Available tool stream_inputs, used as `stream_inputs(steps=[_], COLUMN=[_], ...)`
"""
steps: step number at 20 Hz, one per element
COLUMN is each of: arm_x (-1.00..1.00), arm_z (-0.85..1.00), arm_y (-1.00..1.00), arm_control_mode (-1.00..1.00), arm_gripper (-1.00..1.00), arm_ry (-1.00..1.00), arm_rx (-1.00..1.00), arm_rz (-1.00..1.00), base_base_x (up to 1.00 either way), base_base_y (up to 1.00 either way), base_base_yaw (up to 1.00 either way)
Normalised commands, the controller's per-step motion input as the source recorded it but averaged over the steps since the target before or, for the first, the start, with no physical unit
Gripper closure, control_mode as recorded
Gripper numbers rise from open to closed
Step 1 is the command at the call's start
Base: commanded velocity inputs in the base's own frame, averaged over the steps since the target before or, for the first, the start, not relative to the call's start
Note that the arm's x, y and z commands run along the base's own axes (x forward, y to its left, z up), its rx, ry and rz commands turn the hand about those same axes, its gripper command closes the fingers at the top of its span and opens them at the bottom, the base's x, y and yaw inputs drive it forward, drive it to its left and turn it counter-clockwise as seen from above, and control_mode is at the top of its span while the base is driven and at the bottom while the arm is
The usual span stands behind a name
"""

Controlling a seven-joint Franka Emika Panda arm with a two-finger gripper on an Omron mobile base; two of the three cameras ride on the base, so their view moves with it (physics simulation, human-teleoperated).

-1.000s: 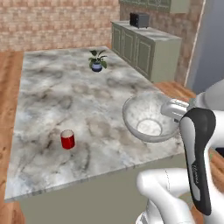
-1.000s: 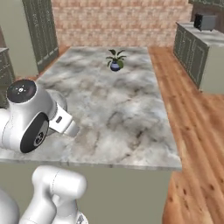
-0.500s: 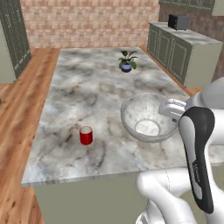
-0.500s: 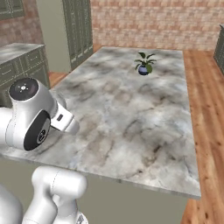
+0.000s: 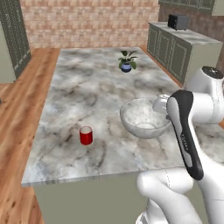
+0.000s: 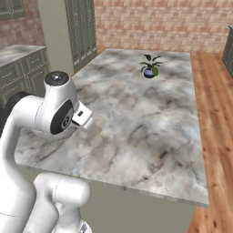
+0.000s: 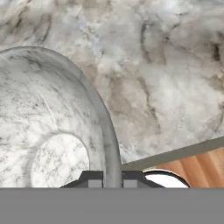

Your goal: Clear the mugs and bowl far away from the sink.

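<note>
Open marble between mug [image 5: 86, 135], plant [image 5: 127, 61]

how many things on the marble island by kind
mugs: 1, the red mug
bowls: 1, the speckled bowl, its rim pinched in the gripper
potted plants: 1, the plant in the blue pot
total: 3

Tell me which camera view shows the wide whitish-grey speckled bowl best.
The left base view: most of the whitish-grey speckled bowl shows above the marble counter. The hand view shows its rim and inside close up, pinched by the gripper.
</note>
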Motion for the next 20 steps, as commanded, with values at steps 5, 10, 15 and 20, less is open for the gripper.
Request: stream_inputs(steps=[5, 10, 15, 20], arm_x=[0.58, 0.65, 0.79, 0.49], arm_z=[-0.49, -0.34, -0.15, -0.12], arm_y=[-0.23, -0.02, 0.0, 0.0], arm_control_mode=[-1.0, -1.0, -1.0, -1.0], arm_gripper=[1.0, 1.0, 1.0, 1.0], arm_ry=[0.01, 0.0, 0.03, 0.0], arm_rx=[0.16, 0.01, 0.0, 0.0], arm_rz=[0.0, -0.18, -0.4, -0.21], base_base_x=[0.0, 0.0, 0.0, 0.0], base_base_y=[0.0, 0.0, 0.0, 0.0], base_base_yaw=[0.0, 0.0, 0.0, 0.0])
